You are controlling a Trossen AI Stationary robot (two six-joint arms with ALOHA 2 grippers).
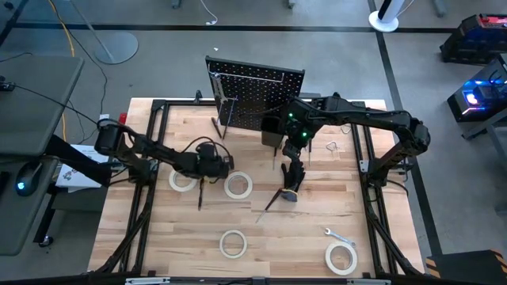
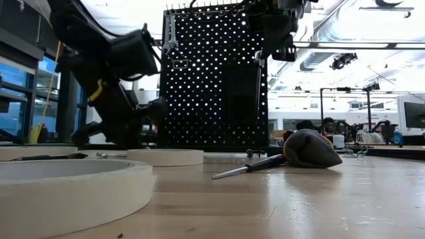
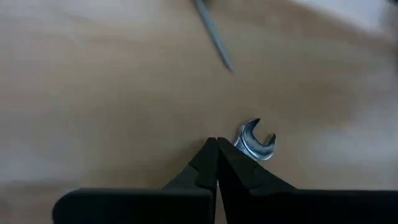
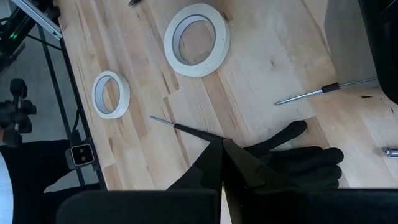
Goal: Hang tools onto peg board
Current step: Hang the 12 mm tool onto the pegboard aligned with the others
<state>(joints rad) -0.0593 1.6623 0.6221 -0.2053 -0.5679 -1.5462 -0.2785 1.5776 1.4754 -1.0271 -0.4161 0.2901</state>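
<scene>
While the peg board (image 1: 257,96) is standing upright at the far edge of the wooden table (image 1: 261,237), both arms are working in front of it. The left gripper (image 3: 216,144) is hovering low over the table to the left of and nearer than the board, its fingers pressed together with nothing between them; in the left wrist view a small silver wrench (image 3: 256,140) is lying just beside the fingertips, and a thin metal shaft (image 3: 213,34) is lying a little farther off. The right gripper (image 4: 222,144) is hanging just in front of the board's right half, above the black glove (image 1: 292,176), its fingers also closed on nothing. The glove is lying on the table in front of the board, with a dark-handled screwdriver (image 1: 273,201) touching or nearly touching its near edge and pointing away from the board.

Four white tape rolls are lying flat in front of the board: one (image 1: 181,180) beside the left gripper, one (image 1: 238,186) almost directly in front of the board, one (image 1: 233,243) well toward the near edge, and one (image 1: 341,258) far to the board's front right. Another wrench (image 1: 338,236) is lying just beside that last roll, on its board side. In the low view, two wrenches (image 2: 169,34) are already hanging at the board's upper left corner. A small black bin (image 1: 272,131) is sitting on the board's front face, by the right gripper.
</scene>
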